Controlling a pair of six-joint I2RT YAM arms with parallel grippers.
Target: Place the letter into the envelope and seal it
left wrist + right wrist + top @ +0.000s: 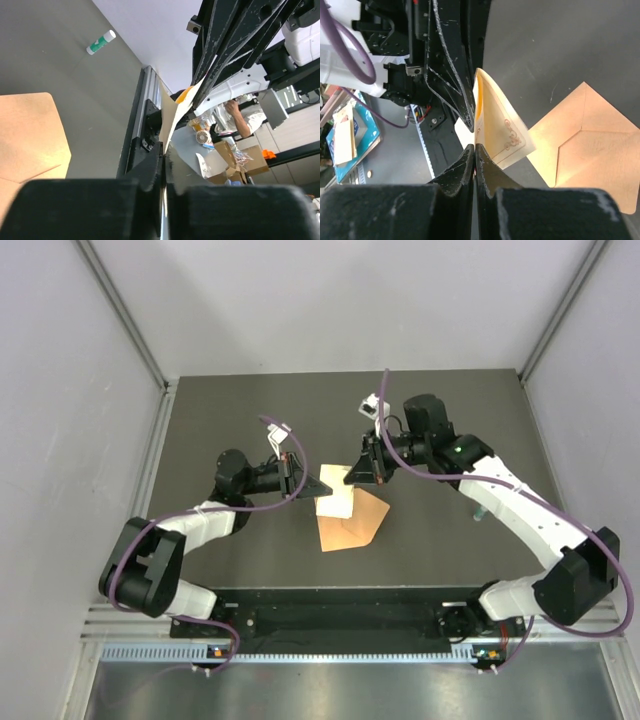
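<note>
Off to the right side of the dark surface point(250, 420), a green-capped glue stick point(100, 42) lies on its own, well apart from the paper. Nothing sits between the two arms except the sheet they share. The left fingers point(164, 150) are pressed together on one edge of the letter point(167, 115), and in the left wrist view the sheet rises from them nearly edge-on. The right fingers point(475, 147) are likewise clamped on the letter's opposite edge, meeting the left fingers almost tip to tip. The letter is held up off the surface between the two grips, bowed into a loose curve, with a small ornamental print showing on the face turned to the right wrist camera. From above it hangs over the far-left part of the envelope point(352, 528). The envelope lies flat on the surface near the middle, its pointed flap open, its long axis running diagonally from near-left to far-right with the flap toward the far-right end.
</note>
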